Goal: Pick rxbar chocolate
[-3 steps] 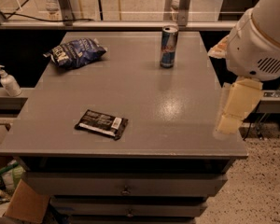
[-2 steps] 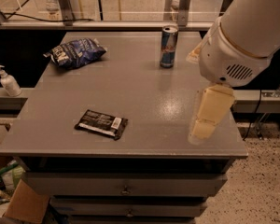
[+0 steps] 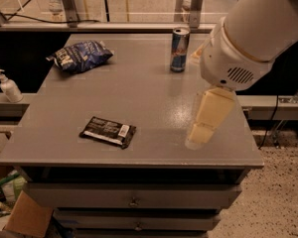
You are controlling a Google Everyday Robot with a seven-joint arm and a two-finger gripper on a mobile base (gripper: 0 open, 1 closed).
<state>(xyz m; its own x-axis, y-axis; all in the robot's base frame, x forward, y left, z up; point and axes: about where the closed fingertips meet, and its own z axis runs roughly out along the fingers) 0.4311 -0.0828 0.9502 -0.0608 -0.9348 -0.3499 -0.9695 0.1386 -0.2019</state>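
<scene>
The rxbar chocolate (image 3: 108,132) is a flat black wrapper with white text and a white label patch. It lies on the grey table (image 3: 139,93) near the front left edge. My gripper (image 3: 201,133) hangs from the white arm at the right, over the front right part of the table. It is well to the right of the bar and apart from it, holding nothing that shows.
A crinkled dark blue chip bag (image 3: 80,55) lies at the back left. An upright blue-and-silver can (image 3: 179,49) stands at the back, just left of the arm. A white pump bottle (image 3: 8,87) stands on a ledge left of the table. Drawers sit below the tabletop.
The arm and gripper have moved left, from the table's right edge to over its front right part. The bar, bag and can have not moved.
</scene>
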